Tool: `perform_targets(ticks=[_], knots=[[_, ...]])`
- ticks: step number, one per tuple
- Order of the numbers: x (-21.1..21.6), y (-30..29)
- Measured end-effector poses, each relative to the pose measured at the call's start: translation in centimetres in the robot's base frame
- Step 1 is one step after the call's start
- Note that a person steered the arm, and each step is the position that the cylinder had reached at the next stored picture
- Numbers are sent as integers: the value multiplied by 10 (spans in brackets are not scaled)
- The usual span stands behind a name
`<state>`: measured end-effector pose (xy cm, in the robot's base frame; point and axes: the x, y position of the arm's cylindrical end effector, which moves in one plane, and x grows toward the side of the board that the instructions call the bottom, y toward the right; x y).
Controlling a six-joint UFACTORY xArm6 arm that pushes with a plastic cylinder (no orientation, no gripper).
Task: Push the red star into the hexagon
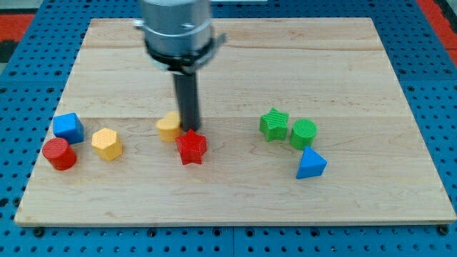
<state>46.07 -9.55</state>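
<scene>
The red star (191, 148) lies near the middle of the wooden board (235, 200). My tip (190, 129) stands right at the star's top edge, between it and a small yellow block (169, 126) just to the upper left. The yellow hexagon (107, 143) lies well to the view's left of the star.
A blue cube (68, 127) and a red cylinder (58, 153) sit left of the hexagon. A green star (274, 124), a green cylinder (303, 133) and a blue triangular block (310, 164) lie at the right.
</scene>
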Motion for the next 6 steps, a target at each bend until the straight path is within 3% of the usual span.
perform_targets(ticks=[1, 3, 4, 5, 6], knots=[[4, -87], [4, 94], [47, 83], [42, -26], [34, -53]])
